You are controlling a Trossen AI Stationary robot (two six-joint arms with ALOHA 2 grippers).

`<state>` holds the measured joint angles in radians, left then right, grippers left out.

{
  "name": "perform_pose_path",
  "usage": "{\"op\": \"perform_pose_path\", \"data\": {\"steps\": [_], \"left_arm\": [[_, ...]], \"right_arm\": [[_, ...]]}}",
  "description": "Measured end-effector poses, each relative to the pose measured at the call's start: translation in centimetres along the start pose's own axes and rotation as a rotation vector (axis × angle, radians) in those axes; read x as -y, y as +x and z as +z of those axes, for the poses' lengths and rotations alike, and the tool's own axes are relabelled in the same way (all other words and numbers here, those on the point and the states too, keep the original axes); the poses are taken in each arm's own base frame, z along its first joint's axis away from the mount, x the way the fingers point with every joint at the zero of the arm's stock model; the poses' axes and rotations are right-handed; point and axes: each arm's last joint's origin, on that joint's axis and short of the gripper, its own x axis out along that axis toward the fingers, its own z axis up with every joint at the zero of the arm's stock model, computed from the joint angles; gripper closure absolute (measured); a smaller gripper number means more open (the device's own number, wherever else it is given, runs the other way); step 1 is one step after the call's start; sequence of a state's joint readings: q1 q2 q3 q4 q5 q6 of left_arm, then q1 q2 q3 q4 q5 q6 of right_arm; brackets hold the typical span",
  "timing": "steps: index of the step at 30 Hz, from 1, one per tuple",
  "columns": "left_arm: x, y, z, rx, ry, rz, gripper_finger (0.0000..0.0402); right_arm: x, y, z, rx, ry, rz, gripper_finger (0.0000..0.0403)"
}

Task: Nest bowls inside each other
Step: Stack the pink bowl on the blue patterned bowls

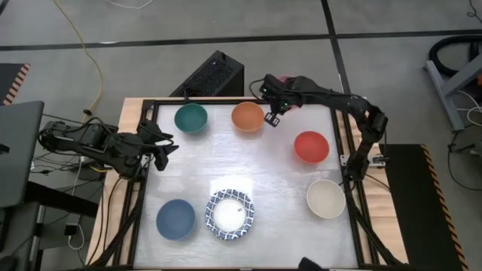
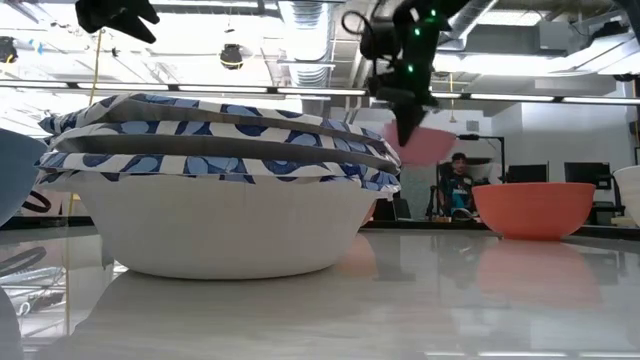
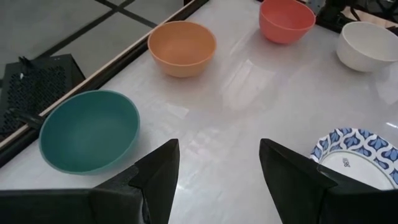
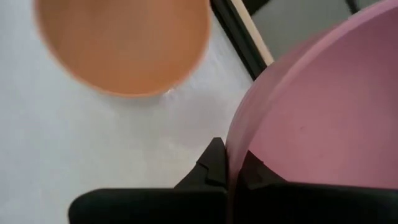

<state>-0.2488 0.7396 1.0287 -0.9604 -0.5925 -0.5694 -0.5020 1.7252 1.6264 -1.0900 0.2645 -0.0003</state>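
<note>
Right gripper (image 4: 229, 169) (pinching pink bowl (image 4: 323, 112) rim)

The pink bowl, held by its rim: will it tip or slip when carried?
The right gripper pinches only the thin rim of the pink bowl, so the bowl probably hangs tilted and could swing. Its smooth wall may slip. It looks light, likely plastic.

A lab or workshop: exposed ceiling ducts (image 2: 300, 25), monitors (image 2: 525, 173) (one person (image 2: 458, 185) seated), taped concrete floor (image 1: 226, 30).
</note>
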Motion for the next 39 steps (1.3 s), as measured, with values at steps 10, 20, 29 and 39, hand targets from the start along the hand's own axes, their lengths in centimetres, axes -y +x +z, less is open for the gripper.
{"op": "perform_pose_path", "data": {"steps": [10,20,29,39], "left_arm": [[0.0,0.0,0.0,0.009,0.0,0.012,0.0189],[0.0,0.0,0.0,0.01,0.0,0.015,0.0189],[-0.1,0.0,0.0,0.014,0.0,0.021,0.0189],[-0.1,0.0,0.0,0.015,0.0,0.023,0.0189]], "right_arm": [[-4.4,-2.6,0.5,0.084,-0.266,0.062,0.0396],[-8.8,-4.2,-0.3,0.13,-0.587,0.123,0.0396],[-13.5,-6.1,-1.6,0.253,-1.069,0.196,0.0393],[-17.9,-8.4,-2.6,0.461,-1.288,0.272,0.0394]]}}
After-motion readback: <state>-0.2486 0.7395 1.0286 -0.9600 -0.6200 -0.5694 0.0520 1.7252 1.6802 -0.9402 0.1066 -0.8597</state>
